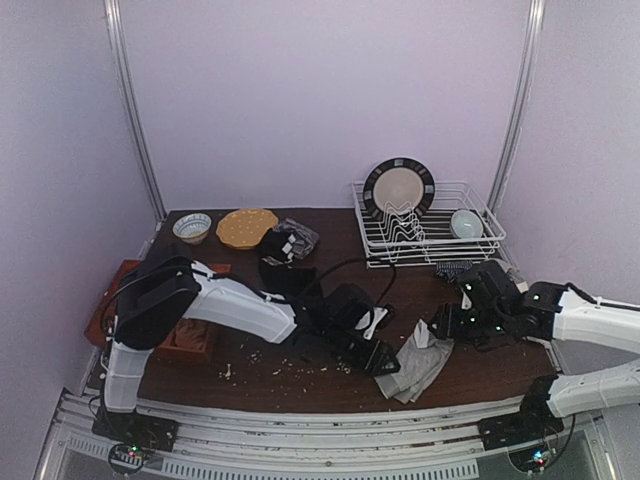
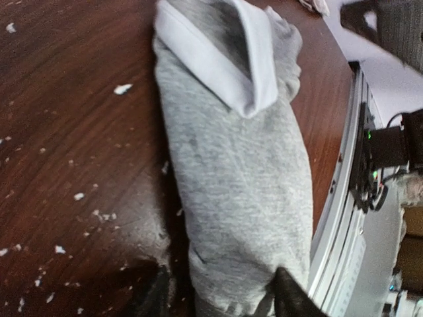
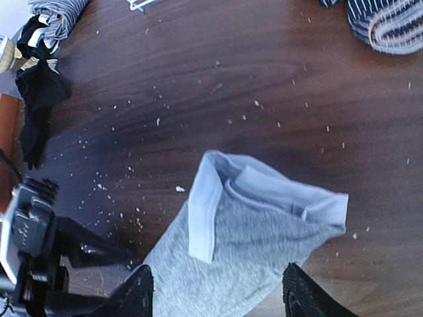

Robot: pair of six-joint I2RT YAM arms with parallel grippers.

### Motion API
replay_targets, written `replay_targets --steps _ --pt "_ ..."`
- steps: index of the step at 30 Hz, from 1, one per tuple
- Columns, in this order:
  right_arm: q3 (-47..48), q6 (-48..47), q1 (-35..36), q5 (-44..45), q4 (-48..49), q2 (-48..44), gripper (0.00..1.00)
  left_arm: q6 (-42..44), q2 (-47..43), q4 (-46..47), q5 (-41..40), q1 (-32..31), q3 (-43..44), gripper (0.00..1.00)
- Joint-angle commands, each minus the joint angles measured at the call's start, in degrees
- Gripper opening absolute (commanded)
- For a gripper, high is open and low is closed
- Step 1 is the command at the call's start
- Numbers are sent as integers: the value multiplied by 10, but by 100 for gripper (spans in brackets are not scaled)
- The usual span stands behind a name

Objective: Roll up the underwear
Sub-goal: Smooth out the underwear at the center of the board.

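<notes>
A light grey underwear (image 1: 420, 362) lies folded into a long strip near the table's front edge, with its pale waistband end toward the right arm. My left gripper (image 1: 380, 360) is at its other end. In the left wrist view the strip (image 2: 238, 185) runs away from the open left gripper (image 2: 221, 300), its near end between the spread fingers. My right gripper (image 1: 447, 322) hovers open over the waistband end (image 3: 251, 244), one of its fingers (image 3: 135, 294) on each side. Black underwear (image 1: 285, 275) lies in a heap at mid-table, also seen from the right wrist (image 3: 36, 99).
A white dish rack (image 1: 470, 245) holding a plate (image 1: 398, 190) stands at the back right. A striped sock (image 1: 452, 268) lies before it. A yellow plate (image 1: 246, 227) and a small bowl (image 1: 191, 227) sit at the back left. Pale crumbs dot the wood.
</notes>
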Motion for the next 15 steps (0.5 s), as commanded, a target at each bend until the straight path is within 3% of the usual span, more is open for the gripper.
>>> replay_targets --steps 1,5,10,12,15 --pt "50 -88 2 36 -51 70 65 -4 30 7 57 -3 18 42" --pt "87 -127 3 39 -58 148 65 -1 35 8 68 -4 16 21" --pt "118 -147 4 43 -45 215 62 4 30 8 67 -4 7 3" --pt "136 -152 4 47 -53 238 54 11 28 0 63 -4 5 0" --pt "158 -159 4 54 -66 263 29 17 21 -12 55 -4 -1 0"
